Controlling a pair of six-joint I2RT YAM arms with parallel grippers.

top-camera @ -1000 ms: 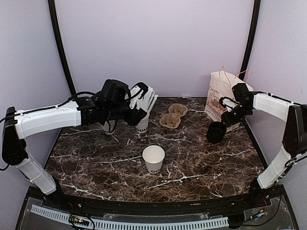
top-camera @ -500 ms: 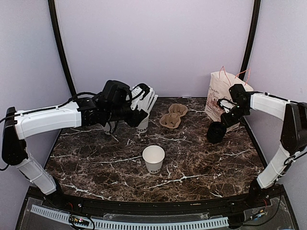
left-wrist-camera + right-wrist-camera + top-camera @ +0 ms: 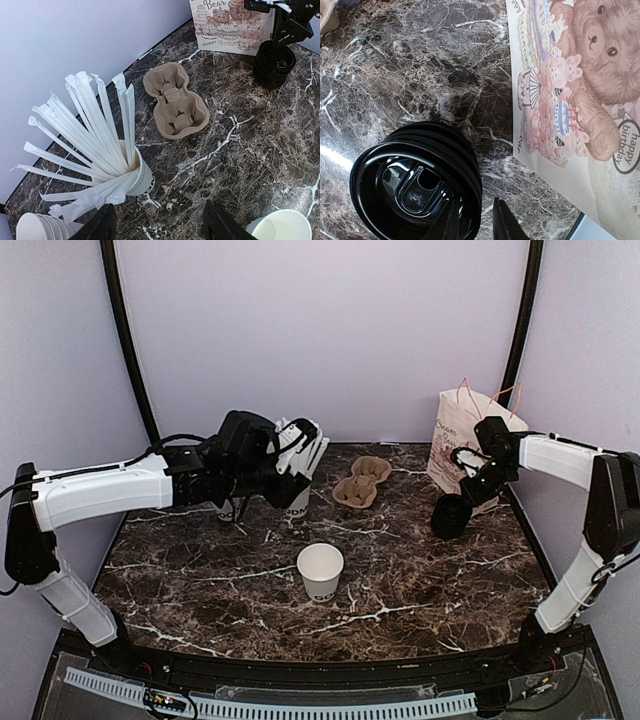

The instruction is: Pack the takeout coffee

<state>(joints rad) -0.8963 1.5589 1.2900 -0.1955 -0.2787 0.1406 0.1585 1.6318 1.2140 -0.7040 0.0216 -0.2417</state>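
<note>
Takeout coffee cup (image 3: 320, 570) stands upright near the middle of the table (image 3: 200, 590), a bit toward the near edge and well apart from both arms. It is white paper with dark lettering on the side, has no lid on, and the inside looks white and dry from above. We judge it light and thin-walled, so it would dent under a hard squeeze and tip easily. Best hold is across the wall just under the rolled rim, where paper is stiffest, with a gentle pinch. Stack of black lids (image 3: 451, 516) sits by the far right edge, just beside the bear gift bag (image 3: 462, 435). Right gripper (image 3: 476, 217) is down at that stack, jaws narrow around the top lid's rim; we cannot tell if they pinch it yet. Lids look slick, stiff and nested, so several could lift together. Left gripper (image 3: 159, 205) hangs wide, nothing in it, toward the far left corner near the straw cup (image 3: 135, 175) and stacked cups (image 3: 42, 230). Pulp cup carrier (image 3: 361, 481) lies by the far edge.
</note>
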